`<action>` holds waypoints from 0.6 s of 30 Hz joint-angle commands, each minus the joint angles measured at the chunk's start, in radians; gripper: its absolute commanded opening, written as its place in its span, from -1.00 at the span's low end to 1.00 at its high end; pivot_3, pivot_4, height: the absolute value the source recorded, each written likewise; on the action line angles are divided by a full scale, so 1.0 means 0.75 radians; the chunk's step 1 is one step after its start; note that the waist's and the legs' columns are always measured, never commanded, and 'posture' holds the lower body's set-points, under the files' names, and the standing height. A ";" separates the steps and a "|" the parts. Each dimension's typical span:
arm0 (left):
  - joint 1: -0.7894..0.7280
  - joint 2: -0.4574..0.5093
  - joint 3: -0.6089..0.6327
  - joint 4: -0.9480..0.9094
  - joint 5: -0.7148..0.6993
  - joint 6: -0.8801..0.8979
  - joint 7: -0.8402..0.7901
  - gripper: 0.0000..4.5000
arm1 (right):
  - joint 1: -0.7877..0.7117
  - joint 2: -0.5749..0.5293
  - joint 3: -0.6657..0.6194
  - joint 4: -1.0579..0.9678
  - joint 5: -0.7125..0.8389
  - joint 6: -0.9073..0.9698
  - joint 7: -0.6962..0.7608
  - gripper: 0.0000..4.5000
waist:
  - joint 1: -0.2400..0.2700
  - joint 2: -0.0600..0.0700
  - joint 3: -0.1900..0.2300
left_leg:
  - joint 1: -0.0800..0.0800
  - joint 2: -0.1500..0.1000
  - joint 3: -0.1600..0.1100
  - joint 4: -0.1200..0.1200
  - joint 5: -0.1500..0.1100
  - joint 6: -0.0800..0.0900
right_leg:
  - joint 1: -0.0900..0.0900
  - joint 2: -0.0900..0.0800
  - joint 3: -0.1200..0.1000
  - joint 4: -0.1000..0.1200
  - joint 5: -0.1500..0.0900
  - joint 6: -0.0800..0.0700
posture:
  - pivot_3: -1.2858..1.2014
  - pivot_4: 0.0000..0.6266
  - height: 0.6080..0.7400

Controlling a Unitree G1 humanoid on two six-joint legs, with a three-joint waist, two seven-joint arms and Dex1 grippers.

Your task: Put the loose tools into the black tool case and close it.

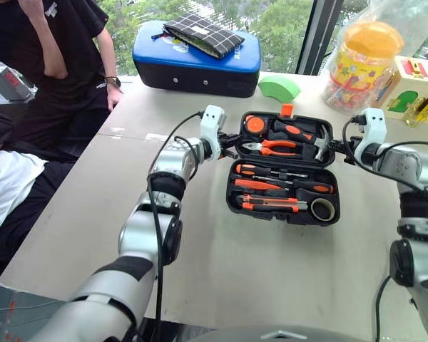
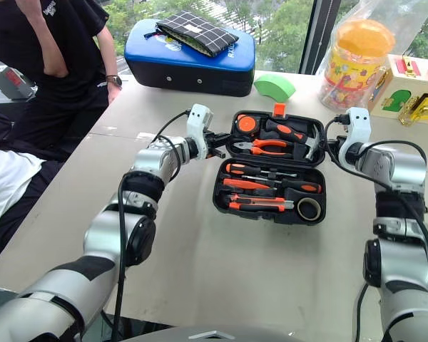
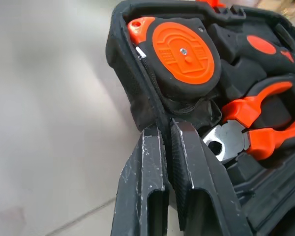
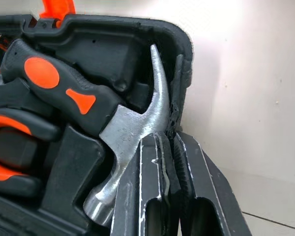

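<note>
Both grippers pinched the open black moulded-plastic tool case point(image 1: 283, 169) by its lid rim — left gripper point(image 3: 168, 147) beside the tape measure point(image 3: 184, 51), right gripper point(image 4: 171, 152) beside the hammer point(image 4: 132, 132).

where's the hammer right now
The hammer lies in the far half of the open black tool case, on its right side, beside the pliers, near the right gripper.

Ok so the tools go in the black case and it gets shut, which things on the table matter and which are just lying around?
Job: black tool case, screwdrivers and utility knife in it, left claw and right claw pinching its rim.

Lying about: blue-topped case, green block, toy jar, wooden toy box.
</note>
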State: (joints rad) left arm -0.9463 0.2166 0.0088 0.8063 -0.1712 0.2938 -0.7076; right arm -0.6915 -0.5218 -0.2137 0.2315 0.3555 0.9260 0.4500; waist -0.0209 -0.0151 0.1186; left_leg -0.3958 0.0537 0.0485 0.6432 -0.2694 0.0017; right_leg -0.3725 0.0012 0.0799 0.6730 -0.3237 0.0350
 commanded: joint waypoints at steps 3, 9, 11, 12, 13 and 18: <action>0.141 0.055 -0.138 -0.192 0.167 -0.533 -0.053 -1.00 | 0.230 0.054 -0.057 -0.528 0.097 -0.212 0.054 -0.99 | 0.001 0.000 0.000 | 0.000 0.001 0.001 -0.001 0.001 -0.002 | 0.000 0.000 0.001 -0.001 0.000 0.000 | 0.03 -0.52 1.00; 0.237 0.121 -0.182 -0.194 0.229 -0.798 -0.103 -1.00 | 0.581 -0.011 -0.105 -0.867 0.098 -0.280 0.098 -0.99 | 0.016 0.000 -0.001 | 0.001 0.000 0.001 0.007 0.001 -0.001 | 0.004 0.002 0.000 -0.006 0.000 0.000 | 0.03 -0.52 1.00; 0.263 0.152 -0.192 -0.202 0.242 -0.865 -0.132 -1.00 | 0.674 -0.023 -0.135 -0.957 0.135 -0.264 0.109 -0.99 | 0.017 0.000 -0.001 | 0.001 0.000 0.000 0.008 0.001 -0.001 | 0.005 0.008 0.000 -0.006 0.000 0.000 | 0.03 -0.52 1.00; 0.274 0.167 -0.199 -0.210 0.247 -0.885 -0.146 -1.00 | 0.710 -0.029 -0.147 -0.990 0.149 -0.262 0.115 -0.99 | 0.017 0.000 -0.001 | 0.001 0.000 -0.001 0.008 0.001 0.000 | 0.006 0.008 0.000 -0.007 0.000 0.000 | 0.03 -0.52 1.00; 0.290 0.191 -0.211 -0.225 0.260 -0.915 -0.163 -1.00 | 0.751 -0.038 -0.156 -1.021 0.152 -0.267 0.121 -0.99 | 0.016 0.000 -0.002 | 0.001 0.000 -0.001 0.008 0.001 0.000 | 0.006 0.008 0.000 -0.007 0.000 0.000 | 0.03 -0.52 1.00; 0.391 0.416 -0.153 -0.495 0.031 -0.468 -0.497 -0.70 | 1.081 -0.179 -0.243 -1.228 0.134 -0.318 0.252 -0.74 | 0.014 0.001 -0.002 | 0.004 0.000 -0.002 0.008 0.001 0.001 | 0.010 0.009 0.000 -0.007 0.000 0.000 | 0.03 -0.52 1.00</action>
State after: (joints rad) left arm -0.6786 0.4443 -0.1294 0.5272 -0.0652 -0.2467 -0.9528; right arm 0.0465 -0.6093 -0.3387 -0.5866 0.4406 0.7182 0.5646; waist -0.0102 -0.0146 0.1169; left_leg -0.3935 0.0537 0.0461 0.6488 -0.2690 0.0025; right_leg -0.3653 0.0083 0.0794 0.6672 -0.3239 0.0350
